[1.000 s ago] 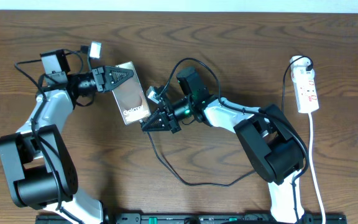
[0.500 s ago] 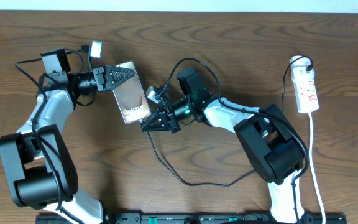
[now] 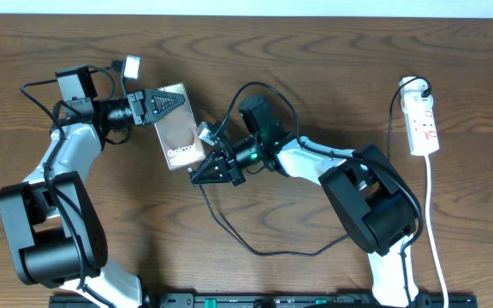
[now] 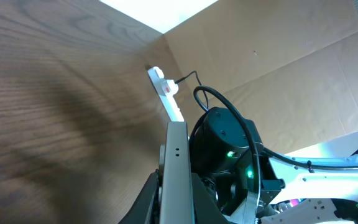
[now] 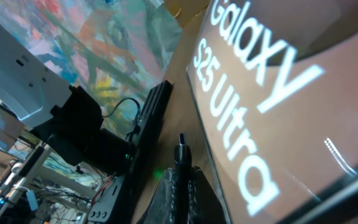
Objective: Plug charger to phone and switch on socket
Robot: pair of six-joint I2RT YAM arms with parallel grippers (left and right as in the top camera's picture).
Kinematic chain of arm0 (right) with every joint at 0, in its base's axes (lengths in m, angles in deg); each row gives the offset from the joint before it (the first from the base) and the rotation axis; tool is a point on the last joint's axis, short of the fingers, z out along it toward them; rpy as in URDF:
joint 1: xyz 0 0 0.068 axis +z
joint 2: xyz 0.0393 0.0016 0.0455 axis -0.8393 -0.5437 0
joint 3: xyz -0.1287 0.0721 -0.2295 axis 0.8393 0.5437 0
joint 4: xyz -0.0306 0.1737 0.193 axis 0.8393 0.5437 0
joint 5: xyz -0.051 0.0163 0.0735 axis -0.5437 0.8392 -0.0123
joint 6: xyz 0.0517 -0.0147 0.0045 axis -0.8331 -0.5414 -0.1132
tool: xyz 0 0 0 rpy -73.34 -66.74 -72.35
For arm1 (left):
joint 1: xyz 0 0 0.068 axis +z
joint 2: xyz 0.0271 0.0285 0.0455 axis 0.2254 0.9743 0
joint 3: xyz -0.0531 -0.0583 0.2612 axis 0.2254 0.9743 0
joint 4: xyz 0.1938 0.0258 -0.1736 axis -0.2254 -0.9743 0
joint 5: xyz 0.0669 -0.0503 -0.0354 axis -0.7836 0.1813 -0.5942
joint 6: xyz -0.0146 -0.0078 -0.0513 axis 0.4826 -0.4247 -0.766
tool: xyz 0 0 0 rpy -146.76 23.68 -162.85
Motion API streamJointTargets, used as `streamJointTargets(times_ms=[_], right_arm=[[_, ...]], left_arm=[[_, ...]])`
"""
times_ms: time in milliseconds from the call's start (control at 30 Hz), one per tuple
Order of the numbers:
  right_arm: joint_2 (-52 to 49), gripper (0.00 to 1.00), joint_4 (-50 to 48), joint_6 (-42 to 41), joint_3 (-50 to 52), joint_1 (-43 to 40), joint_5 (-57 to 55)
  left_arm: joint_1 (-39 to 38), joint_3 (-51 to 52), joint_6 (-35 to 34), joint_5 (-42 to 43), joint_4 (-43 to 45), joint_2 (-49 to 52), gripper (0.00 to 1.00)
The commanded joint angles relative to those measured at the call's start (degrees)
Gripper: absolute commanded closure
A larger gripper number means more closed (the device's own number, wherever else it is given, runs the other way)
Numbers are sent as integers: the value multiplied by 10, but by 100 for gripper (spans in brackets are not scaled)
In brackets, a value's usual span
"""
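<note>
- Slack of the charger [image 3: 272, 254] lies closest to the robot's side of the wooden table [image 3: 332, 51]. Its thin black cable makes a wide loop on the wood in front of the right arm's base.
- From this loop the cable goes up to the right gripper [image 3: 204, 173], which is closed on the charger's slim end. In the right wrist view we see the plug tip [image 5: 181, 148] standing out between the two fingers.
- This tip is just beside the lower short edge of the phone [image 3: 181, 128]. We cannot tell if it touches the edge or has gone in.
- A little further, left of the table's middle, the phone shows its glossy dark face to the overhead camera, with white "Galaxy" lettering. The right wrist view shows the same lettering very large.
- At the phone's far end, the left gripper [image 3: 174, 102] is clamped on it, with one finger lying over the face. From the left wrist view we see the phone edge-on as a pale strip. It is held up off the wood.
- Farthest, at the right side, the socket [image 3: 423, 124] lies well apart from both grippers. It has red-orange marks, a black plug [image 3: 419, 85] at its far end, and a white cord [image 3: 435, 231] running back toward the near edge. We cannot read the position of the switch.
</note>
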Motion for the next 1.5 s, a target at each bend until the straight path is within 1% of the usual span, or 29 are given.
streamJointTargets(times_ms=[0, 167, 433, 567, 700, 833, 933, 1067, 1267, 1367, 1467], right_arm=[[-2, 99, -27, -23, -5, 6, 10], [-2, 99, -64, -49, -5, 6, 10], [-5, 99, -69, -51, -5, 3, 12], [-18, 99, -87, -73, -5, 3, 16], [-29, 99, -124, -96, -5, 3, 31], [-30, 99, -128, -96, -5, 3, 31], [-30, 99, -130, -96, -5, 4, 31], [-30, 99, -138, -96, -5, 4, 31], [-33, 99, -145, -96, -5, 4, 31], [-44, 99, -172, -121, -5, 4, 31], [-59, 99, -223, -168, -5, 4, 31]], left_arm=[[-7, -7, -3, 28, 7, -4, 93], [-6, -7, -3, 28, 11, -4, 93], [-6, -7, -4, 27, 30, -4, 93], [-2, -7, -9, -5, 32, -4, 93], [6, -7, -12, -11, 37, -4, 93], [20, -7, -53, -25, 67, -4, 93], [30, -7, -108, -26, 121, -4, 93], [30, -7, -150, -26, 165, -4, 93], [30, -7, -164, -25, 177, -4, 93], [30, -7, -166, -25, 177, -4, 93], [30, -7, -166, -23, 177, -4, 93]])
